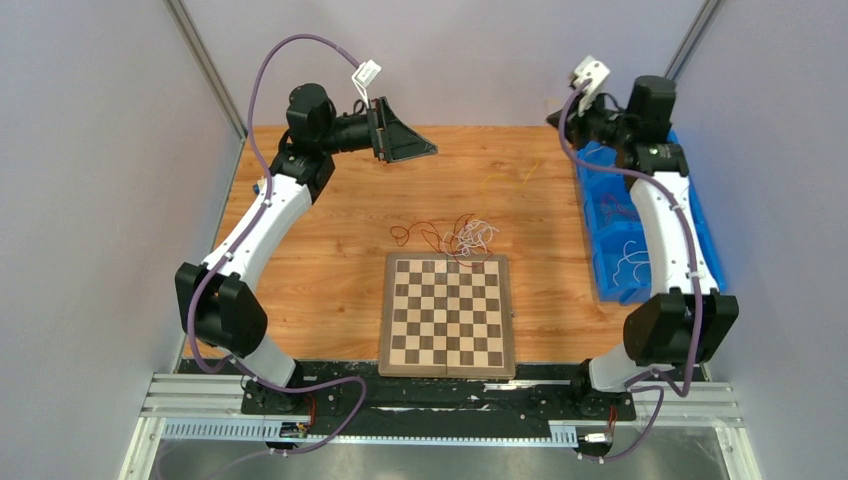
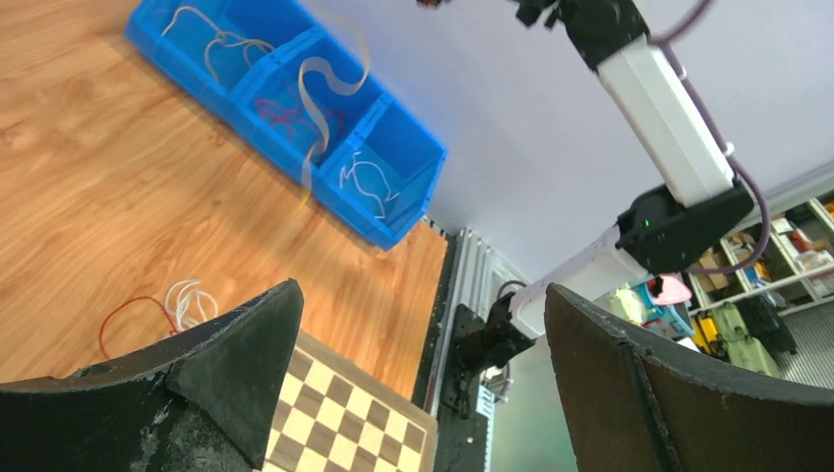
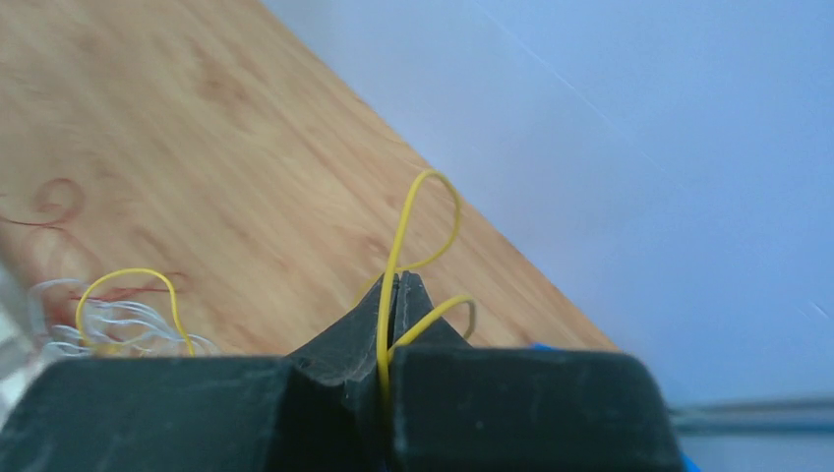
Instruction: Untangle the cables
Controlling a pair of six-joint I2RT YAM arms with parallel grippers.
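Between R pincer (image 3: 398, 287) tips: 1 yellow wire (image 3: 391, 236) clenched, held up so it separates from cable tangle (image 1: 455, 236) below-left, likely headed for blue bin (image 1: 604, 280) beside. L pincer (image 2: 421, 295) released, empty, parked high.

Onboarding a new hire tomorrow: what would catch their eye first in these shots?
The right gripper, at the far right, is pinched shut on a thin yellow wire that loops above its tips. A tangle of red and white wires lies on the wooden table just beyond the chessboard. The left gripper hangs wide open and empty at the far left.
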